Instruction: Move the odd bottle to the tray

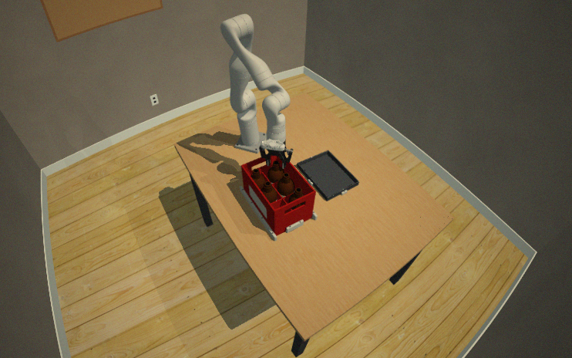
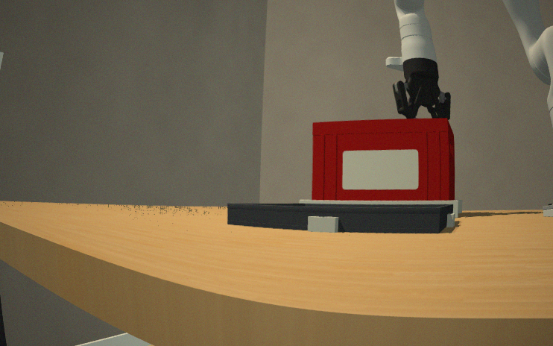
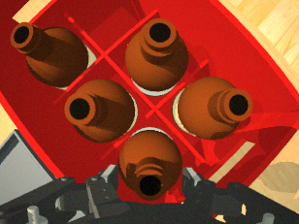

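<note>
A brown board is hanging on the wall, and a white outlet is sitting below it. Pale baseboard is running along the walls above the plank floor.
</note>
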`<action>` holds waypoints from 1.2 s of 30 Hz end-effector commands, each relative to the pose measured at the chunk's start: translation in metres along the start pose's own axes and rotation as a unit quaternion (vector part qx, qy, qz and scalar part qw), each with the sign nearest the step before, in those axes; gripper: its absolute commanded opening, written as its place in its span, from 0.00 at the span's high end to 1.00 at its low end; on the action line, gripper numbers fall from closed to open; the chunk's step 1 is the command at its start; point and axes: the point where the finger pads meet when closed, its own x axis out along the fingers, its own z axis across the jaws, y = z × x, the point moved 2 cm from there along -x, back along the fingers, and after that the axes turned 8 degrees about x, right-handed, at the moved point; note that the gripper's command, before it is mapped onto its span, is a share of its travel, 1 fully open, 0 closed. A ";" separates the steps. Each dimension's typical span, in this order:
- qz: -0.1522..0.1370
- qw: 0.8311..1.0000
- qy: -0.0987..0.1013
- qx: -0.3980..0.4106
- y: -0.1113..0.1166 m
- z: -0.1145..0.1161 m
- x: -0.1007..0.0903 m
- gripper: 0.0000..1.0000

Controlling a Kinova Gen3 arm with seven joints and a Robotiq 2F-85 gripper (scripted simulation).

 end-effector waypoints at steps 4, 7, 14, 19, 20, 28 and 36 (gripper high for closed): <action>0.000 1.000 0.001 0.000 0.000 0.000 0.000 0.36; 0.000 1.000 0.001 0.000 0.000 0.000 0.000 0.36; 0.000 1.000 0.001 0.000 0.000 0.000 0.000 0.36; 0.000 1.000 0.001 0.000 0.000 0.000 -0.002 0.36; 0.000 1.000 0.001 0.000 0.000 0.000 -0.003 0.36; 0.000 1.000 0.001 0.000 0.000 0.000 -0.013 0.36; 0.000 1.000 0.001 0.000 0.000 0.000 -0.038 0.36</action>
